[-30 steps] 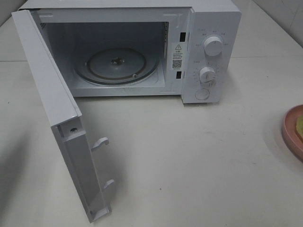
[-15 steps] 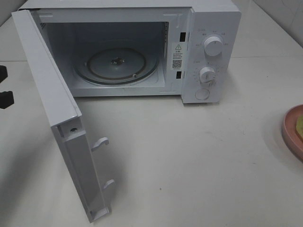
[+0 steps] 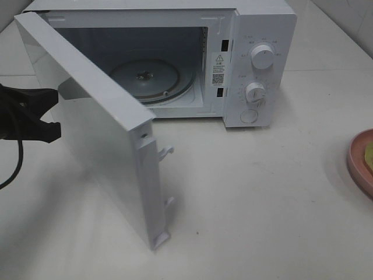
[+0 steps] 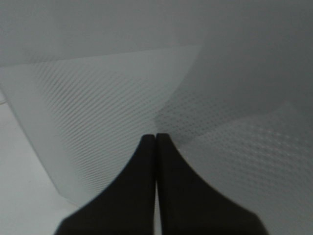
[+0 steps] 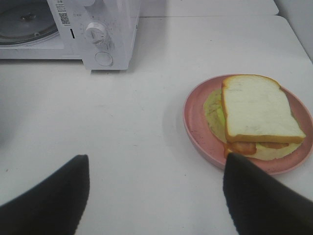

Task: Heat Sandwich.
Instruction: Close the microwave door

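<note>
1. The sandwich (image 5: 259,113) is seen lying on a pink plate (image 5: 195,128) on the white table (image 5: 146,98), well apart from the microwave (image 3: 256,52).
2. The right gripper (image 5: 156,196) is held wide apart and empty.
3. The left gripper (image 4: 156,139) is pressed shut, empty, against the half-swung microwave door (image 3: 99,134).

We see a white microwave (image 3: 175,58) at upper centre of the high view, door (image 3: 93,134) swung partway, angled toward lower centre. Glass turntable (image 3: 152,79) inside. Two knobs (image 3: 262,57) and a button on its right panel. Pink plate (image 5: 195,122) at right edge, on the white table (image 3: 262,204).
</note>
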Robot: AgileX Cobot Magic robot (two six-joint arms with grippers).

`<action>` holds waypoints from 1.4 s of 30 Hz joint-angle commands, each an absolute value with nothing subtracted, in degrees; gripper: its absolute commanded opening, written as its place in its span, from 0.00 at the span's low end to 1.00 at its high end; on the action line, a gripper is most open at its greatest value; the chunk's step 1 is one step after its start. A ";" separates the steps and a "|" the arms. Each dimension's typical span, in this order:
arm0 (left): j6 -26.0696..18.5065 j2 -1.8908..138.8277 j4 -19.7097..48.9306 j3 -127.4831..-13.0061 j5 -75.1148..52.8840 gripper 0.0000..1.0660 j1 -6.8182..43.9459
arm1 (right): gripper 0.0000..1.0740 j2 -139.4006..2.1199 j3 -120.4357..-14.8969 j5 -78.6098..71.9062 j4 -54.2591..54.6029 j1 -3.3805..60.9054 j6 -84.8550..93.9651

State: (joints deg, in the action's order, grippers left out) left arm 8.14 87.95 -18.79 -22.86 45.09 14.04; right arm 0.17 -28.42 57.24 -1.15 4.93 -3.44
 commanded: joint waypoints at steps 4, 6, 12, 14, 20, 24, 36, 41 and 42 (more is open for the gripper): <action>8.48 88.12 -17.88 -25.32 46.18 0.00 16.44 | 0.69 1.83 -28.42 57.07 -1.09 4.64 -3.50; 8.59 88.12 -16.96 -26.41 45.61 0.00 17.53 | 0.69 1.83 -28.42 57.07 -1.09 4.64 -3.50; 8.54 88.58 -16.44 -29.22 42.51 0.00 20.17 | 0.69 1.83 -28.42 57.07 -1.09 4.64 -3.50; 8.48 90.36 -15.36 -30.88 42.11 0.00 22.00 | 0.69 1.83 -28.42 57.07 -1.09 4.64 -3.50; 8.37 93.85 -11.57 -34.15 41.60 0.00 26.07 | 0.69 1.83 -28.42 57.07 -1.09 4.64 -3.50; 8.37 96.20 -10.83 -36.61 41.37 0.00 28.25 | 0.69 1.83 -28.42 57.07 -1.09 4.64 -3.50; 8.37 103.42 -5.16 -45.95 41.14 0.00 33.86 | 0.69 1.83 -28.42 57.07 -1.09 4.64 -3.50; 8.19 106.28 -4.58 -49.96 40.68 0.00 35.52 | 0.69 1.83 -28.42 57.07 -1.09 4.64 -3.50; 8.14 106.91 -4.35 -50.94 40.22 0.00 35.75 | 0.69 1.83 -28.42 57.07 -1.09 4.64 -3.50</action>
